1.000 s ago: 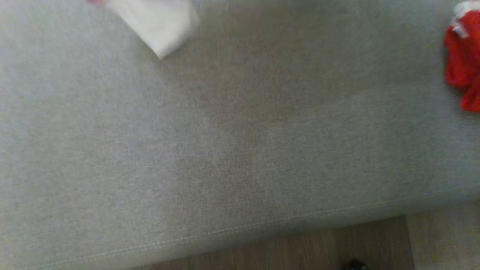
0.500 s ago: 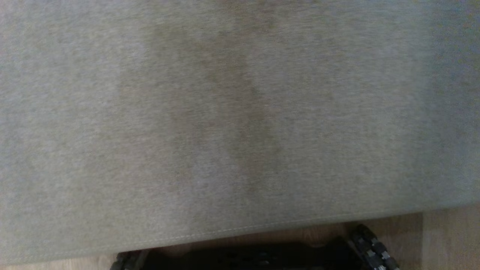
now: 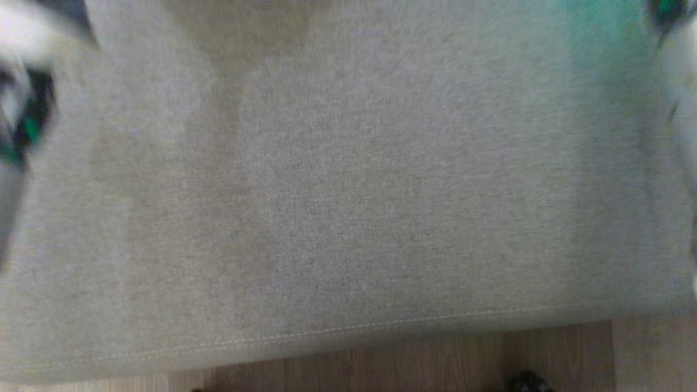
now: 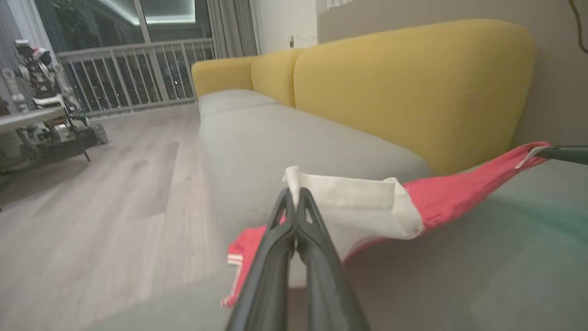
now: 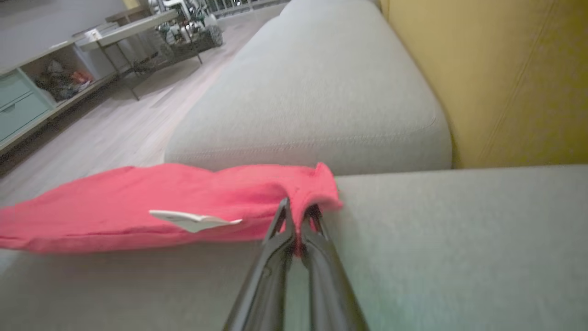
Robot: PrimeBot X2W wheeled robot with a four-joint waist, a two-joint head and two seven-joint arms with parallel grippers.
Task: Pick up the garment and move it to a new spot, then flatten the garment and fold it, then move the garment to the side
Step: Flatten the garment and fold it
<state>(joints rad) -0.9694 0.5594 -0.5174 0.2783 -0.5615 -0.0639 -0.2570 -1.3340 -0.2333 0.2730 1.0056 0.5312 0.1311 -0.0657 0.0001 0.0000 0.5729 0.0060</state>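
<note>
the garment (image 4: 459, 193) hangs stretched just above the grey sofa seat (image 5: 321, 92), so the pickup looks done; laying down, flattening, folding and moving aside are left. left jaws are clamped on its white end, right jaws on its red hem; its long axis runs jaw to jaw, along the seat

Nothing is legible, even the tag (image 5: 193, 220) on the garment (image 5: 92, 207).
</note>
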